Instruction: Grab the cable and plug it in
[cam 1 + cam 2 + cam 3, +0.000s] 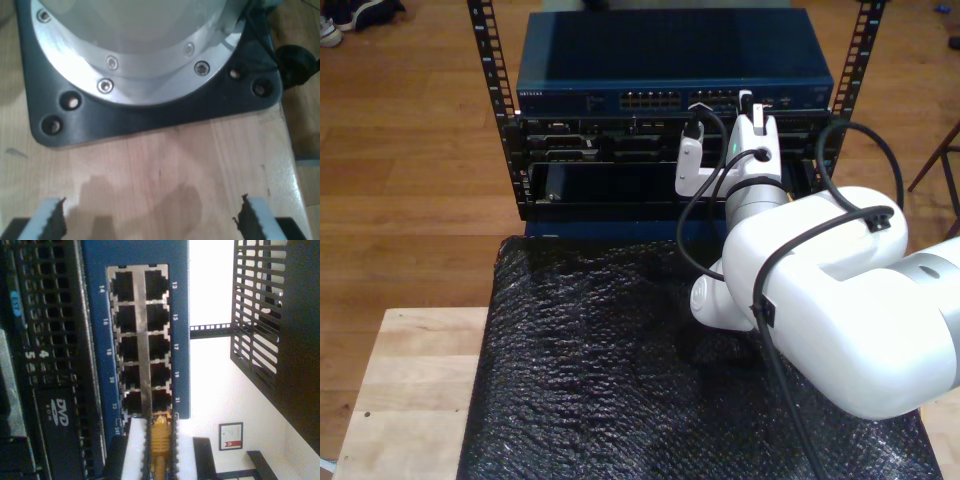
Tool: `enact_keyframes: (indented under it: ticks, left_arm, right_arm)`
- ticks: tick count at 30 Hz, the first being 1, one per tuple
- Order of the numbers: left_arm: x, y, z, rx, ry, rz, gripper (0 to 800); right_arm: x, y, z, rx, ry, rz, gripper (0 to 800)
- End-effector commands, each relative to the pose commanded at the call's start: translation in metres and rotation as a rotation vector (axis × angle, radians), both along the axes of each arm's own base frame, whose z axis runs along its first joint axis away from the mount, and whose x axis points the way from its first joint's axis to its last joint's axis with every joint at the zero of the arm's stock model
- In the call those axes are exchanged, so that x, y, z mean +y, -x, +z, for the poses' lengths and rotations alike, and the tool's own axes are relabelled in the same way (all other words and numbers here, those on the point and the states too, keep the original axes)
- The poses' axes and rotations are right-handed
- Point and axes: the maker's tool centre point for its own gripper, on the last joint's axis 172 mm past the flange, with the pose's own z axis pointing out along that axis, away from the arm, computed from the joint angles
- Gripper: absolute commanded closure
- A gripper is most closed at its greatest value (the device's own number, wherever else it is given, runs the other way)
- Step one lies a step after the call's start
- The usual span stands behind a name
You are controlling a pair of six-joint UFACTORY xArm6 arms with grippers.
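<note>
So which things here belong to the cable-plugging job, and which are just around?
Job:
- cable, held in my second end effector
- blue switch with its port block, the plug at the lowest ports

Just around:
- DVD drive
- black padded mat
- wooden table under my open first end effector

Both wrist pictures are soft and blurred. Glare washes the metal ring [150, 75]; a white wall [215, 370] burns out. The black mat [620, 380] glints under warm overhead light.

Switch ports [140, 340] open ahead; black rack [45, 340] crowds beside; tabletop [165, 170] bare.
</note>
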Motion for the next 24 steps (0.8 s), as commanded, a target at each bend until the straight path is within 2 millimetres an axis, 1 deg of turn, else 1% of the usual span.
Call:
enact_keyframes:
  ticks: [2, 4, 5, 8, 11, 14, 16, 18, 20, 24]
  left_arm:
    - [0.0, 0.0, 0.0, 0.001, 0.0, -0.001, 0]
    - [0.0, 0.0, 0.0, 0.001, 0.0, -0.001, 0]
    - [0.0, 0.0, 0.0, 0.001, 0.0, -0.001, 0]
    - [0.0, 0.0, 0.0, 0.001, 0.0, -0.001, 0]
    - [0.0, 0.0, 0.0, 0.001, 0.0, -0.001, 0]
    - [0.0, 0.0, 0.0, 0.001, 0.0, -0.001, 0]
    - [0.0, 0.0, 0.0, 0.001, 0.0, -0.001, 0]
    - [0.0, 0.0, 0.0, 0.0, 0.0, 0.0, 0]
    - [0.0, 0.0, 0.0, 0.001, 0.0, -0.001, 0]
    - [0.0, 0.0, 0.0, 0.001, 0.0, -0.001, 0]
  right_arm:
    - [0.0, 0.0, -0.001, 0.003, 0.0, 0.002, 726]
    - [0.002, 0.0, -0.002, 0.007, 0.003, 0.008, 631]
    - [0.003, 0.0, -0.003, 0.009, 0.008, 0.015, 609]
    - [0.008, 0.002, -0.001, 0.006, -0.003, 0.03, 578]
    - [0.01, 0.005, 0.002, 0.013, -0.049, 0.041, 568]
    - [0.008, 0.009, 0.005, 0.026, -0.055, 0.043, 563]
    - [0.011, 0.012, 0.004, 0.036, -0.053, 0.05, 549]
    - [0.012, 0.015, 0.008, 0.038, -0.056, 0.054, 540]
    - [0.011, 0.018, 0.01, 0.046, -0.054, 0.055, 518]
    - [0.007, 0.027, 0.019, 0.05, -0.053, 0.056, 498]
